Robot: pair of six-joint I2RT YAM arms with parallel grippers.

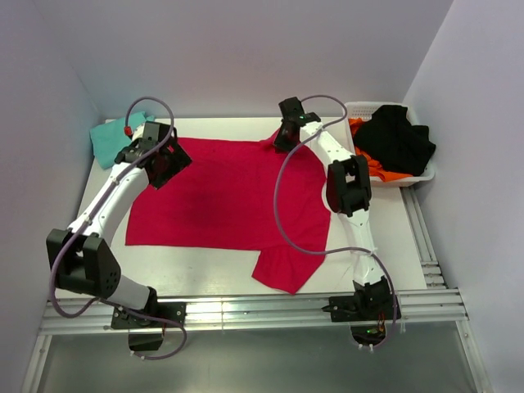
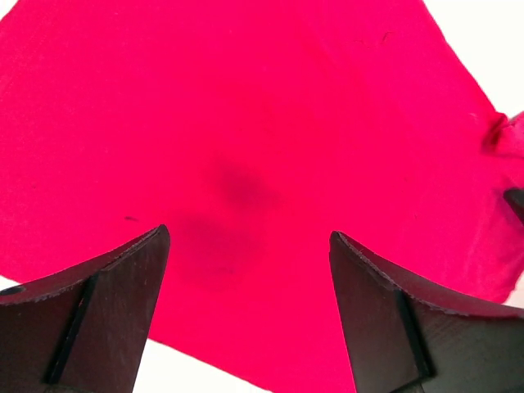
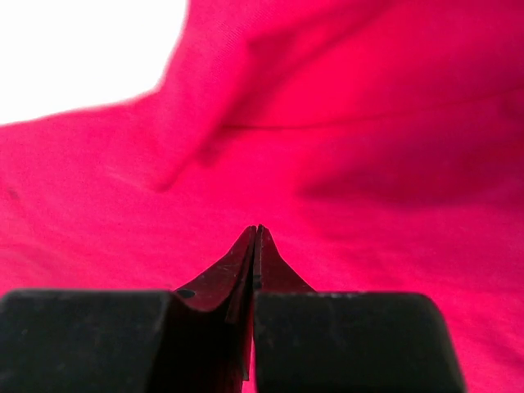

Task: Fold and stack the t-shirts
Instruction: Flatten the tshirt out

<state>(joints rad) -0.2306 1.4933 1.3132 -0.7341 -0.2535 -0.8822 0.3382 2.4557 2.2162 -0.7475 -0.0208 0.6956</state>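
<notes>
The crimson-red t-shirt (image 1: pixel 229 196) lies spread flat across the table, with one sleeve (image 1: pixel 282 274) pointing toward the near edge. A teal t-shirt (image 1: pixel 110 139) lies folded at the far left corner. My left gripper (image 1: pixel 166 169) hovers over the red shirt's far left part. In the left wrist view it (image 2: pixel 250 233) is open, with only red cloth (image 2: pixel 246 123) below. My right gripper (image 1: pixel 282 139) is at the shirt's far edge, where a small peak of cloth bunches up. In the right wrist view it (image 3: pixel 259 228) is shut, tips pressed against the red cloth (image 3: pixel 368 205).
A white basket (image 1: pixel 426 168) at the far right holds a black garment (image 1: pixel 397 139) and an orange one (image 1: pixel 381 170). Walls close in the table on the left, back and right. A metal rail (image 1: pixel 246 311) runs along the near edge.
</notes>
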